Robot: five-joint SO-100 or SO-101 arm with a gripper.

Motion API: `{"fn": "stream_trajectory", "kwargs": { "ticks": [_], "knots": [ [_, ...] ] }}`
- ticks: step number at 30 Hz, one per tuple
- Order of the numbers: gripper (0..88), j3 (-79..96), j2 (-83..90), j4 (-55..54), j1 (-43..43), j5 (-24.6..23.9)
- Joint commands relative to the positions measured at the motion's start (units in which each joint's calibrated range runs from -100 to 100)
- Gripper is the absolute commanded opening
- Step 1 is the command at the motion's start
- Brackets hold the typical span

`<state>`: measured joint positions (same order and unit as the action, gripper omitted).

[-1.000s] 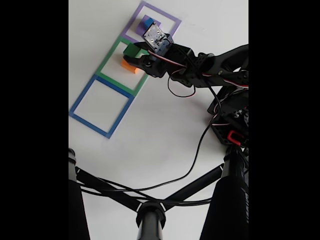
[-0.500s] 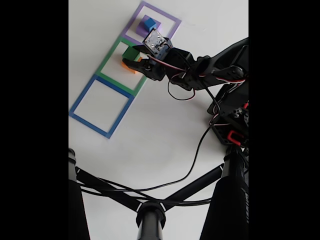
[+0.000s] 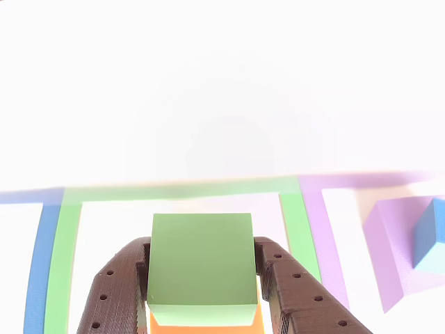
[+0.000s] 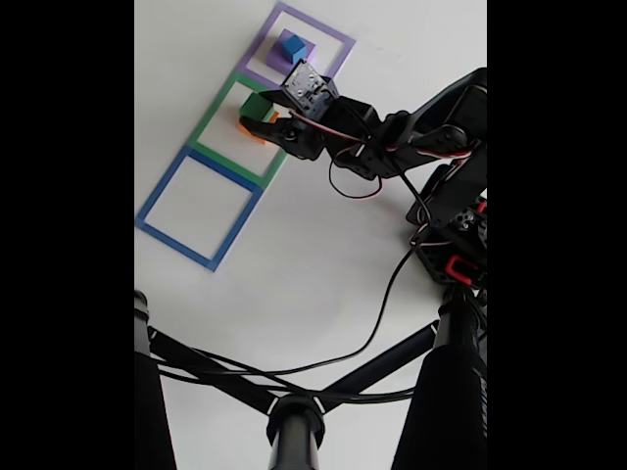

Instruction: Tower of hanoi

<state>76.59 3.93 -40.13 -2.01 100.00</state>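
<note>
White desk [image 4: 294,274] first: three taped square outlines in a row, blue, green, purple. The pale-purple slab [image 3: 389,250] sits in the purple outline with the small blue cube [image 4: 291,46] on top. In the green outline [image 3: 177,189], the green cube [image 3: 200,259] is held just above the orange cube [image 3: 205,324]. The gripper [image 3: 201,278] has its jaws hugging the green cube's sides. A loose or off-centre pinch could drop it or drag the orange one.

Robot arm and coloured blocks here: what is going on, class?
The gripper has its brown fingers on either side of the matte green cube, which is held just above the orange cube inside the flat green square outline. The small blue cube rests on the pale-purple slab in the purple outline.
</note>
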Motion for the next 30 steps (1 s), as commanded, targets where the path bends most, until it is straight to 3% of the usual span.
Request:
{"fn": "stream_trajectory", "kwargs": {
  "ticks": [1, 14, 22, 26, 30],
  "knots": [
    [7.1, -0.13, -0.09, -1.49, -0.30, 0.00],
    [18.9, 0.05, -1.38, -1.98, -0.97, 0.00],
    [21.8, -0.04, 2.33, -0.36, -0.49, 0.00],
    [22.9, -1.13, 10.97, 8.14, 0.47, 0.00],
    [20.4, -6.59, 22.36, 27.01, 0.47, 0.00]
  ]
}}
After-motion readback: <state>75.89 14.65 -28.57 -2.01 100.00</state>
